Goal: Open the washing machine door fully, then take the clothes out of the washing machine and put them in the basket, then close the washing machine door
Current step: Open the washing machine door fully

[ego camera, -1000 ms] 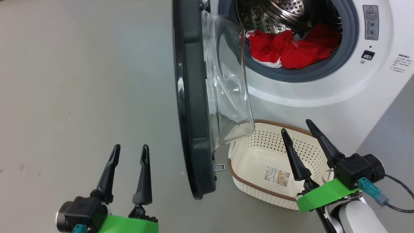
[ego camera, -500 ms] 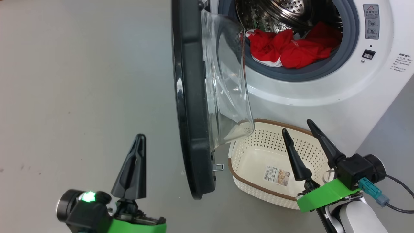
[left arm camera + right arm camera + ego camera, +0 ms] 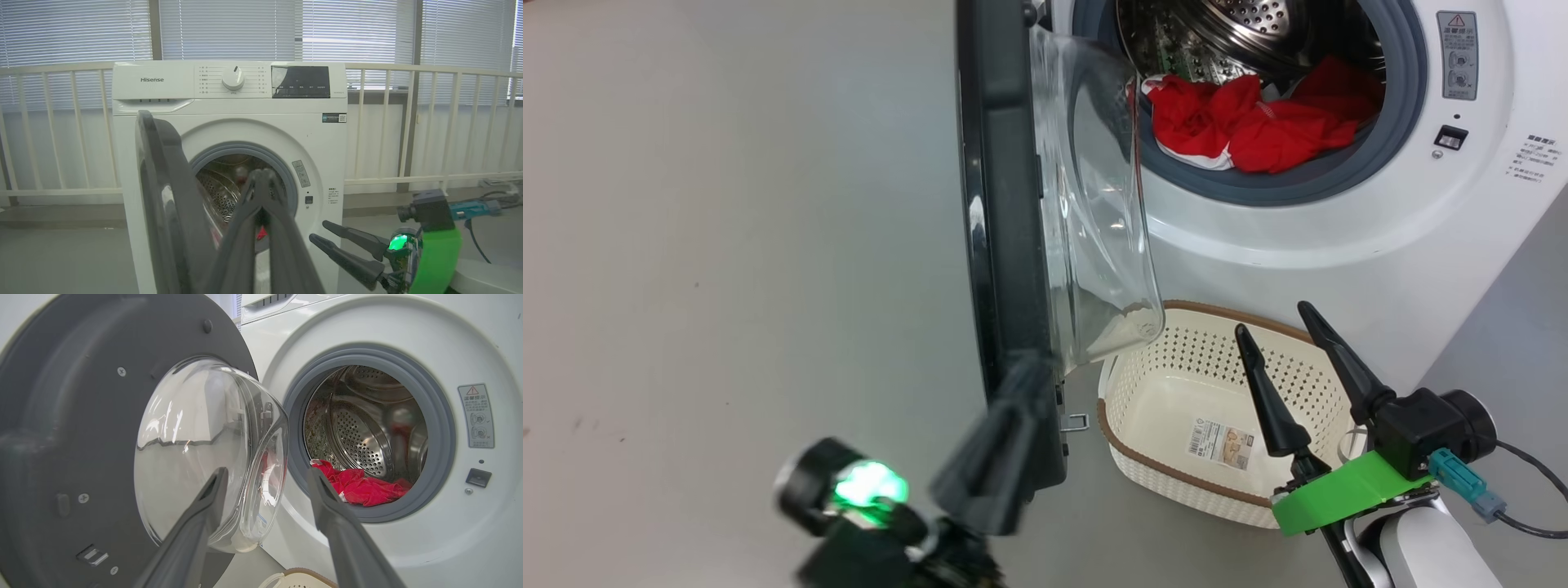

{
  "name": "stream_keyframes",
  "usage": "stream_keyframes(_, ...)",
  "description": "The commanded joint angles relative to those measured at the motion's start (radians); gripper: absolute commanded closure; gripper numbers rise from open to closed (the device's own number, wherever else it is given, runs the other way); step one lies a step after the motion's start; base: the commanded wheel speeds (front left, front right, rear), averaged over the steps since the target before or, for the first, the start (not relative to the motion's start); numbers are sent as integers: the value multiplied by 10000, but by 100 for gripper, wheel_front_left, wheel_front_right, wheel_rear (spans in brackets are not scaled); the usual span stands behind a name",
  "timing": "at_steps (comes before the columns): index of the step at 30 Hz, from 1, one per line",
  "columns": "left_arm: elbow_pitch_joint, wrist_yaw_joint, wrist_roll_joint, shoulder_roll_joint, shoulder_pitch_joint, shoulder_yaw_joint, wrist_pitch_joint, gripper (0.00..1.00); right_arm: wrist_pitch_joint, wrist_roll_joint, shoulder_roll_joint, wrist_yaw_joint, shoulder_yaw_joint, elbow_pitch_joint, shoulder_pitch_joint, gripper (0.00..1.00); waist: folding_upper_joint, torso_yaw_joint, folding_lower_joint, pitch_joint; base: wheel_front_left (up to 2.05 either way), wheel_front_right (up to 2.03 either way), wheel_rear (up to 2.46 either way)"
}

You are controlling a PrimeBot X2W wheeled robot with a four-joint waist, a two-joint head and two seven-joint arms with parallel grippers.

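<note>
The washing machine (image 3: 1339,245) stands with its door (image 3: 1005,245) swung out about edge-on to me, glass bowl facing the drum. Red clothes (image 3: 1241,122) lie in the drum mouth. The cream basket (image 3: 1143,465) sits on the floor below the opening, with nothing in it. My left gripper (image 3: 1025,367) is shut and blurred by motion, its tips over the door's lower black rim; whether it touches I cannot tell. In the left wrist view its fingers (image 3: 261,173) are pressed together beside the door (image 3: 163,196). My right gripper (image 3: 1272,320) hangs open above the basket, empty.
Bare grey floor spreads to the left of the door. A metal latch hook (image 3: 1078,421) sticks out of the door's lower edge. A white railing (image 3: 408,122) and window blinds stand behind the machine. A cable (image 3: 1531,490) trails from my right wrist.
My left gripper has shut its fingers and swung right and forward, from open floor to the door's lower rim. The right arm, door, clothes and basket are unchanged.
</note>
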Motion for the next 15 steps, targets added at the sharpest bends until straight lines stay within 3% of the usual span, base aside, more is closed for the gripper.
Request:
stream_keyframes(1,-201,-178,-118,-2,-419,82,129,100,-64,47,56,63,247,-262,-37,0,0,-4,0,5,0,0,0)
stream_keyframes(10,1813,-715,-728,-124,-1048,-707,485,100,-64,10,56,63,168,-324,41,0,0,-41,0,-13,0,0,0)
stream_keyframes(15,3136,-709,-544,-91,-1499,-782,251,100,-64,0,56,63,70,-359,161,0,0,-65,0,-77,0,0,0)
